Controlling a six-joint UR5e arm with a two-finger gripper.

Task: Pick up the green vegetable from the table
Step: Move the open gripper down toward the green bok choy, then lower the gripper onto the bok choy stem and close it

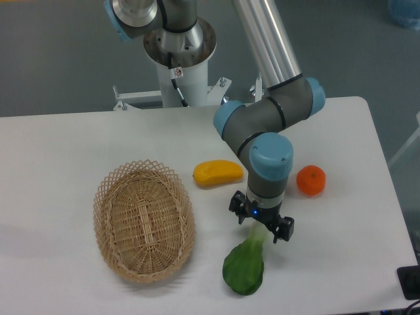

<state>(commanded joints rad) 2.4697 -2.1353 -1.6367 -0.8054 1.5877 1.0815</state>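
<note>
The hand (pixel 261 223) points straight down over the pale stalk end of the green vegetable (pixel 245 264). Its two fingers stand apart, one to each side of the stalk tip; whether either finger touches the stalk cannot be judged from this angle, and nothing is clamped. The wrist joint with its blue cap sits directly above the hand, and the grey forearm links bend back and up to a long silver tube that rises toward the top edge of the view. The arm's base stands on a white pedestal behind the table (pixel 59 157).

The green vegetable lies flat on the table near the front edge, dark leaf toward the camera, whitish stalk pointing up toward the hand. A yellow mango (pixel 218 173) lies just left of the wrist. An orange (pixel 311 180) sits to its right, apart from the arm. A woven basket (pixel 144 220) rests on the left part of the table, well apart from the hand.
</note>
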